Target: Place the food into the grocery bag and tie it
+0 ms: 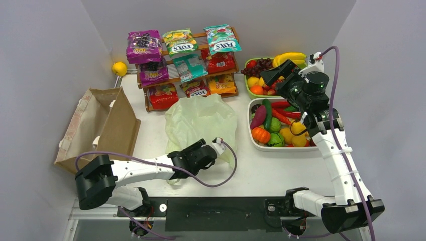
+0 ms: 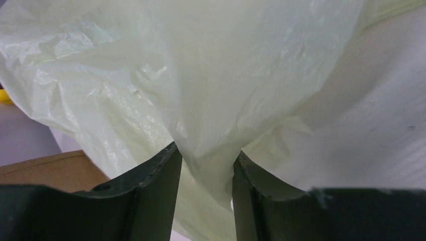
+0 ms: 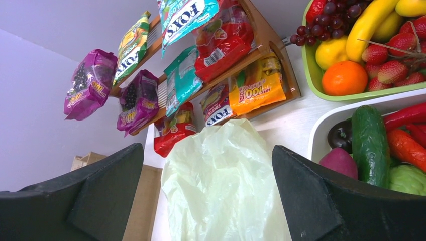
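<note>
The pale green grocery bag [image 1: 201, 120] lies crumpled in the middle of the table. My left gripper [image 1: 203, 150] is at its near edge, and in the left wrist view [image 2: 207, 153] its jaws are closed on a fold of the bag [image 2: 201, 75]. My right gripper [image 1: 270, 75] hovers open and empty over the fruit trays, facing the bag [image 3: 226, 191]. Food stays outside the bag: a yellow banana bunch [image 1: 290, 57] in the green tray [image 1: 247, 83], vegetables in the white tray [image 1: 281, 146], and FOX'S snack packets [image 1: 181, 41] on the rack.
A wooden rack [image 1: 148, 103] with several packets stands at the back. A brown paper bag [image 1: 100, 125] lies open at the left. A yellow ball [image 1: 119, 68] sits at the back left corner. Grey walls close in on both sides.
</note>
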Available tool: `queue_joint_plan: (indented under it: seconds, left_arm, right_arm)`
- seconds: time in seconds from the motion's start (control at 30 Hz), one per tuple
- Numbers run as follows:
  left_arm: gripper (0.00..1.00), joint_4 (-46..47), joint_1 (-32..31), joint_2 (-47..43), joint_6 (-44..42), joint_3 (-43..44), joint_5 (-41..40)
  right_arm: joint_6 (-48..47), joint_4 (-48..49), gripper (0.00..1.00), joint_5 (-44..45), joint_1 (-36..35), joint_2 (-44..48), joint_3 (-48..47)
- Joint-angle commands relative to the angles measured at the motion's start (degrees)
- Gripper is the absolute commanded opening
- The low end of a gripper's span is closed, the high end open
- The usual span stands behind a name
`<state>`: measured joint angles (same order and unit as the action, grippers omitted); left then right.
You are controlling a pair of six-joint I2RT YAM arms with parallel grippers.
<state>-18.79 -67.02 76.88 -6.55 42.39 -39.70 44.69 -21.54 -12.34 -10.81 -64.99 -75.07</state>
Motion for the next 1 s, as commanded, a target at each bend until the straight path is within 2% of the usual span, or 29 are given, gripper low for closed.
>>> queue_joint_plan:
  seconds: [0.0, 0.03, 0.1, 0.27, 0.4, 0.5, 0.63, 0.77, 0.97]
  left_arm:
    - [0.27, 3.2, 4.0, -0.2, -3.0, 2.4, -0.8]
    - [0.1, 3.0, 4.6, -0.4, -2.8, 3.3, 1.2]
    - [0.0, 2.1, 6.1, -1.3, -1.7, 5.1, 3.4]
    - [0.0, -2.5, 6.7, -3.5, 2.2, 9.5, 4.9]
    - [0.0, -6.8, 6.8, -6.9, 8.0, 10.2, 7.9]
    - [0.0, -3.3, 7.0, -11.8, 9.0, 6.6, 10.5]
    - [0.0, 0.2, 7.4, -15.6, 10.7, 2.8, 8.9]
    - [0.0, 0.5, 8.5, -16.3, 12.3, 2.8, 8.3]
    - [0.0, -0.6, 8.8, -14.4, 12.4, 3.6, 8.6]
  right_arm:
    - [0.8, 2.1, 0.96, -1.5, 0.8, 0.7, 0.2]
    - [1.6, 2.4, 0.96, -1.5, 0.9, 0.4, 0.0]
    - [3.5, 4.0, 0.96, -1.5, 0.9, -0.6, -0.9]
    - [10.8, 12.1, 0.93, -1.5, 0.8, -6.7, -2.9]
    - [14.6, 14.0, 0.91, -0.8, -0.5, -15.7, -9.9]
    - [16.1, 14.3, 0.91, -0.3, -1.5, -22.3, -17.5]
    - [18.5, 14.7, 0.9, 0.8, -1.6, -31.5, -25.8]
    - [20.8, 15.6, 0.87, 1.0, -1.8, -40.0, -32.1]
    - [23.0, 16.4, 0.85, 1.2, -2.2, -47.9, -38.7]
